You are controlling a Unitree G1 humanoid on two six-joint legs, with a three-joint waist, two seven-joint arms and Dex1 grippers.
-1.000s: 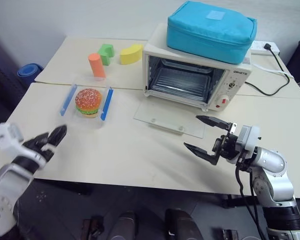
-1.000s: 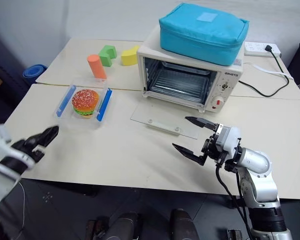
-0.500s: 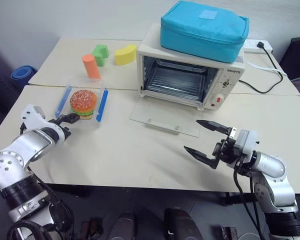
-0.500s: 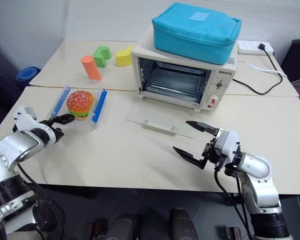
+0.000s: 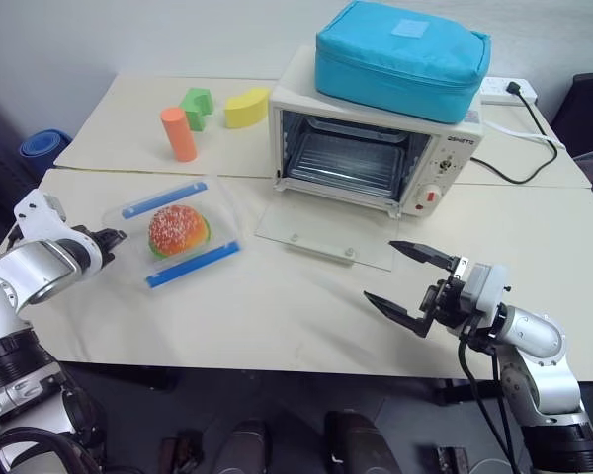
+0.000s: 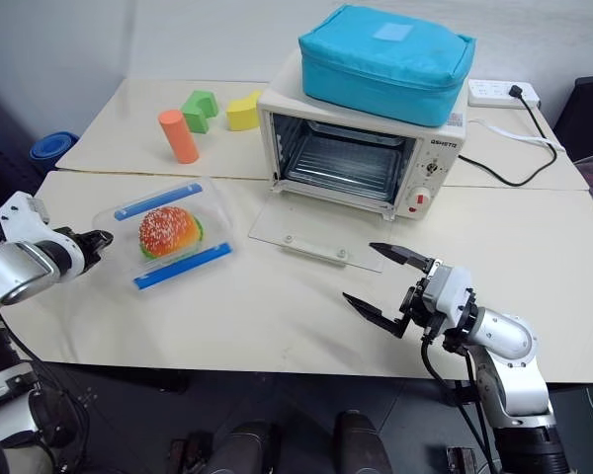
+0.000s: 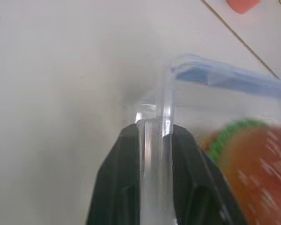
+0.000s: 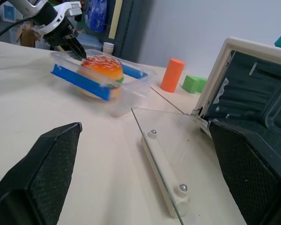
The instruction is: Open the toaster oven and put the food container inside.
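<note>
Food container (image 5: 174, 233), a clear box with two blue clip strips and a toy hamburger (image 5: 178, 229) inside, sits at the left of centre in the left eye view, on the beige table (image 5: 277, 306), turned at an angle. The left gripper (image 5: 112, 237), at the left edge of that frame, pinches the clear rim at the container's left end, between the blue strips; in the left wrist view the two black fingers (image 7: 117, 183) press on the rim from both sides. The toaster oven (image 5: 376, 148) stands in the upper middle, with its glass door (image 5: 331, 232) folded down flat on the table and a turquoise bag (image 5: 403, 59) on its roof. The right gripper (image 5: 407, 285), at the lower right, has its fingers spread wide and holds nothing. An orange cylinder (image 5: 178, 133), a green block (image 5: 197, 104) and a yellow block (image 5: 245, 107) stand at the upper left.
</note>
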